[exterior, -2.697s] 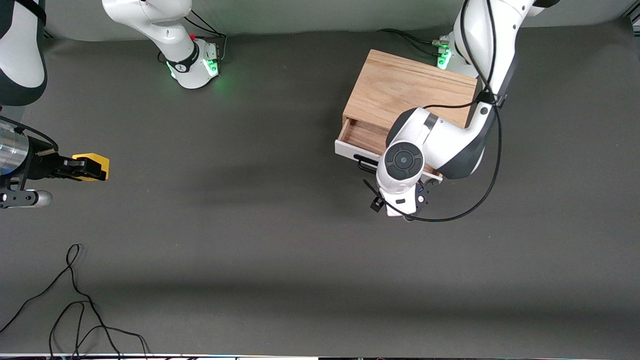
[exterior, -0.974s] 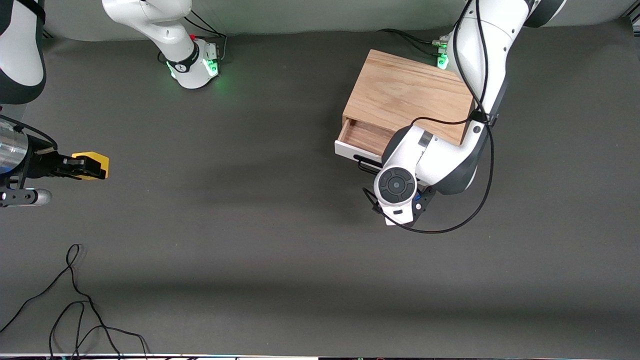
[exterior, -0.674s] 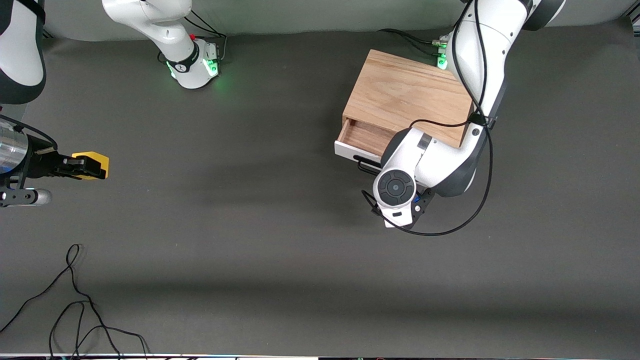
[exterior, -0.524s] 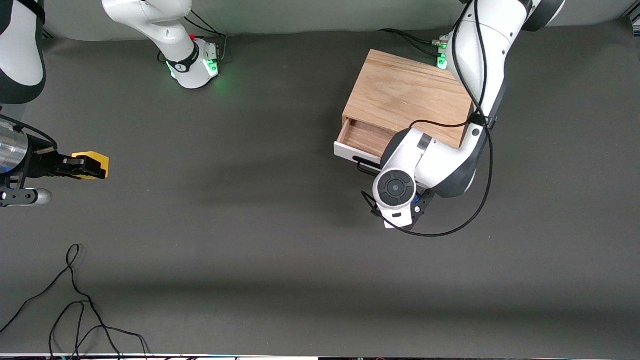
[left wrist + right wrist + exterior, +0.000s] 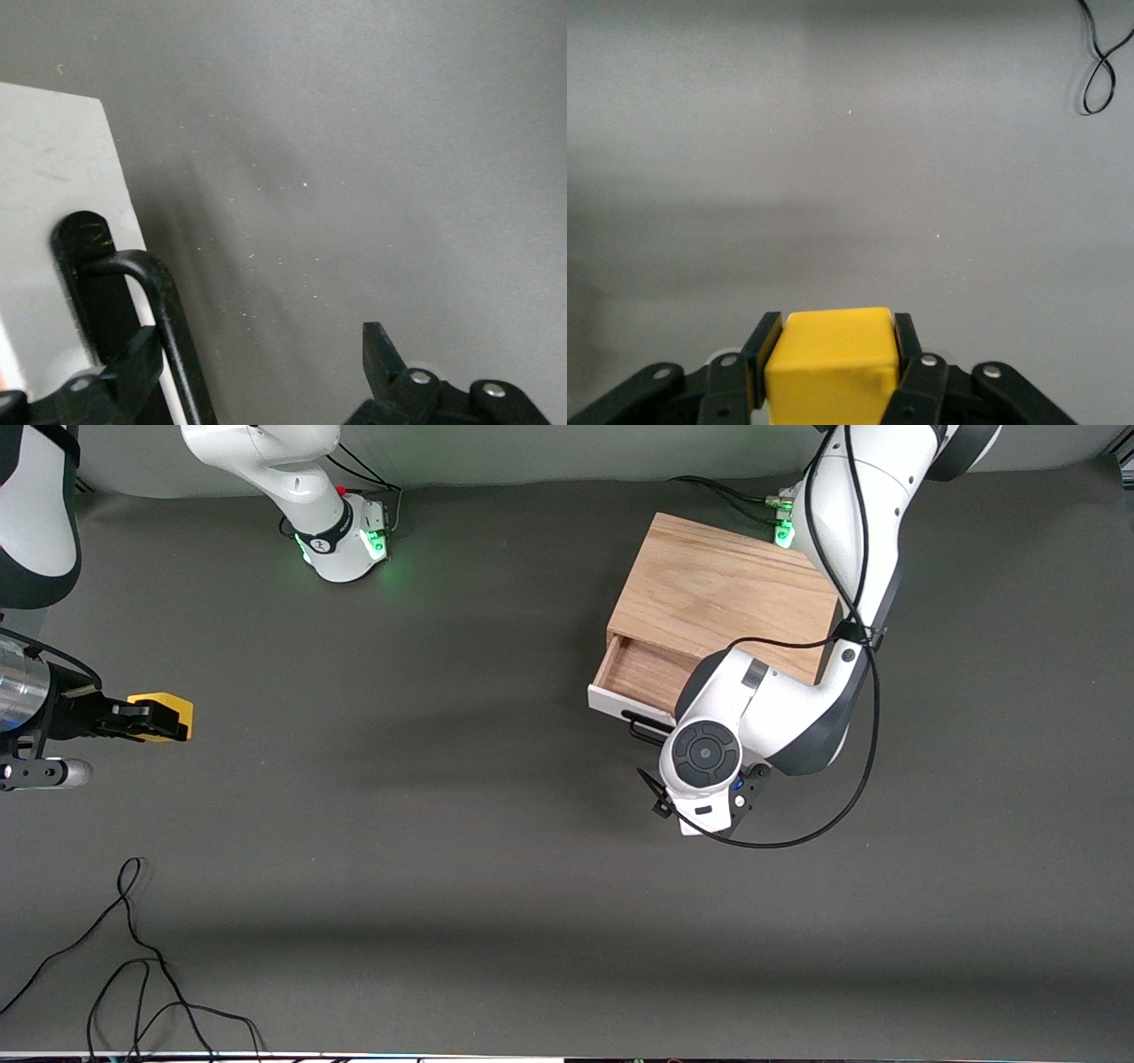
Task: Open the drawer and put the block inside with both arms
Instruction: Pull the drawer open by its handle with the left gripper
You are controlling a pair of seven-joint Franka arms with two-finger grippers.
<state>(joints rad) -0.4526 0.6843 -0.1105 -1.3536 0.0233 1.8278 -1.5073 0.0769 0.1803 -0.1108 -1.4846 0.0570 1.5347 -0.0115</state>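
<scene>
Gripping the small yellow cube block [image 5: 828, 365], right gripper [image 5: 146, 721] hangs at 9 o'clock over the mat; left gripper [image 5: 257, 363] spread open around the wooden drawer's [image 5: 640, 673] black bar handle [image 5: 168, 328]

place: robot lab | signs: two fixed arms [image 5: 780, 708] – grey-covered table [image 5: 443, 824] – loose cables [image 5: 133, 965]

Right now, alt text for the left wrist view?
The left gripper is open, one finger beside the drawer's black bar handle without clamping it. The white drawer front fills one edge; bare grey table takes up everything else.
</scene>
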